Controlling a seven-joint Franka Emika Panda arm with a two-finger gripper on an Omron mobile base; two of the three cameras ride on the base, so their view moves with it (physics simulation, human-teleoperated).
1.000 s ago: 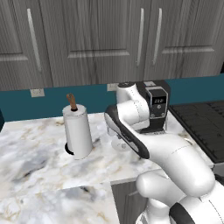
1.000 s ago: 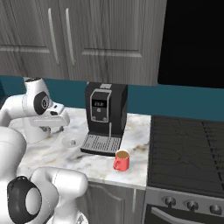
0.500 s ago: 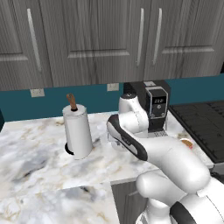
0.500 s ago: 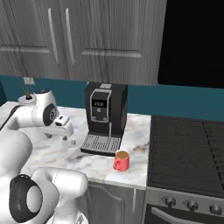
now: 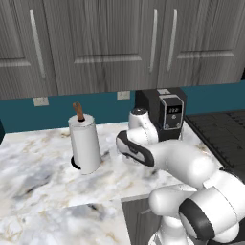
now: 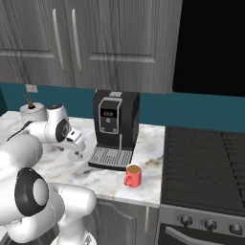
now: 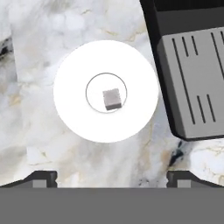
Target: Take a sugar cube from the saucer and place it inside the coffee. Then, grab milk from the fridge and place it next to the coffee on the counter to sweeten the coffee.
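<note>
Fingers (image 7: 112, 178) spread wide over a round white saucer (image 7: 78, 113) holding a small grey sugar cube (image 7: 112, 99) on veined marble counter (image 7: 39, 52).

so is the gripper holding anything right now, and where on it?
Nothing held. The gripper is open above the saucer; the sugar cube lies untouched at its centre.

Dark grey wood-grain upper cabinets (image 5: 110, 43) with long pale bar handles (image 5: 154, 33) run along the top. Teal wall band (image 6: 206, 111) below them, with white outlets (image 5: 40, 101). Black stove top (image 6: 206, 162) sits right of the marbled stone, knobs (image 6: 206, 224) on its front. Large black panel (image 6: 210, 45) above the stove. Even, flat light.
</note>
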